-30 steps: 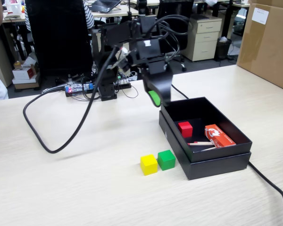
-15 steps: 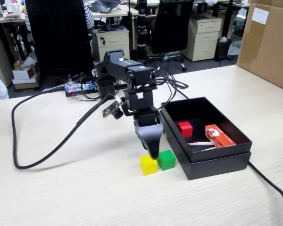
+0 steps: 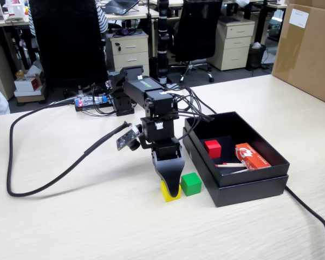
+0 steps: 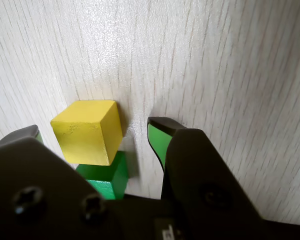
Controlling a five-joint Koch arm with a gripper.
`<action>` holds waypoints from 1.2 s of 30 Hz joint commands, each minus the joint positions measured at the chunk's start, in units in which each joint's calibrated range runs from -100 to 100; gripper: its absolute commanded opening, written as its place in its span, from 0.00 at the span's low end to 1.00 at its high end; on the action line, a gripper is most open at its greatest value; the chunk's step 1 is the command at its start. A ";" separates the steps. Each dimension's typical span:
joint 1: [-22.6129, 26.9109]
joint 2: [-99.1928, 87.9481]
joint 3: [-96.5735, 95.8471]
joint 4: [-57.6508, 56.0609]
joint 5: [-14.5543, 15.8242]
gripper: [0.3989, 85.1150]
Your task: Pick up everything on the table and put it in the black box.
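Nearest the fixed camera, the pale wood-grain table [image 3: 97, 227] lies bare and wide, with a black cable [image 3: 32, 179] looping across its left part and another running off at the lower right. Just beyond that open stretch the gripper [image 3: 173, 190] stands tip-down on the tabletop over the yellow cube [image 3: 165, 193], which shows only at its left side behind the dark finger. The green cube [image 3: 191, 184] sits immediately right of it, close to the front left corner of the black box [image 3: 249, 187].

From the wrist view the jaws are spread, one green-padded fingertip [image 4: 157, 137] at the right of the yellow cube [image 4: 87, 131] with a gap between them, the other finger at the lower left edge of the picture. The yellow cube lies between the two, not squeezed, one vertical edge turned toward the camera. The green cube [image 4: 107, 179] lies against it on the near side, partly under the gripper body.

Farther back, the black box stands open with its long axis running away to the left. Inside are the red cube [image 3: 212, 148], near the left wall, a flat orange-red packet [image 3: 252, 156] at the right, and thin sticks [image 3: 230, 165] between them toward the front. Bare table stretches right of the box up to a brown cardboard box [image 3: 309, 49].
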 commanded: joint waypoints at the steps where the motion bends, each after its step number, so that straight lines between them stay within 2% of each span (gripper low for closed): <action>1: -0.24 -1.01 4.13 0.16 -0.54 0.45; 6: -0.34 -0.44 3.95 0.16 -0.34 0.29; 11: -1.07 -1.70 3.86 0.16 -0.29 0.01; 16: -1.42 -13.52 0.87 -3.12 -0.10 0.01; 19: -0.20 -28.67 -4.39 -4.51 0.39 0.01; 27: 8.55 -52.19 -14.09 -4.51 2.10 0.01; 30: 12.45 -53.11 -16.45 -4.51 3.52 0.01; 36: 15.92 -44.27 -16.36 -4.25 4.69 0.01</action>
